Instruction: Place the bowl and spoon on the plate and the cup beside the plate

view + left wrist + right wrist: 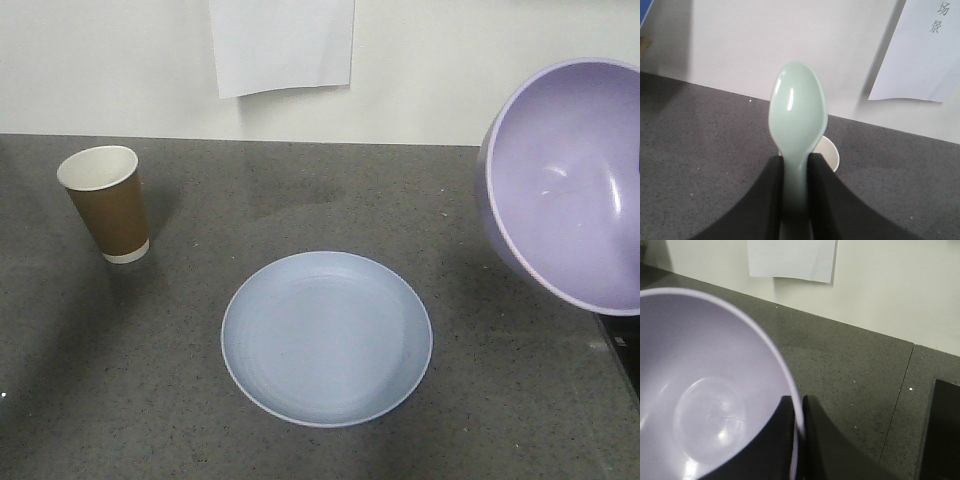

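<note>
The pale blue plate [327,338] lies flat in the middle of the dark table. The brown paper cup [107,203] stands upright at the far left; its white rim [830,152] peeks out behind the spoon in the left wrist view. My left gripper [795,159] is shut on the handle of the mint-green spoon [797,115], whose scoop points away from me above the table. The lavender bowl [570,185] hangs tilted in the air at the right, above the table. My right gripper [798,401] is shut on the bowl's rim [790,380], one finger inside, one outside.
A white sheet of paper [283,44] hangs on the pale wall behind the table. A seam [897,405] runs across the tabletop at the right. A black object [945,432] stands at the table's right edge.
</note>
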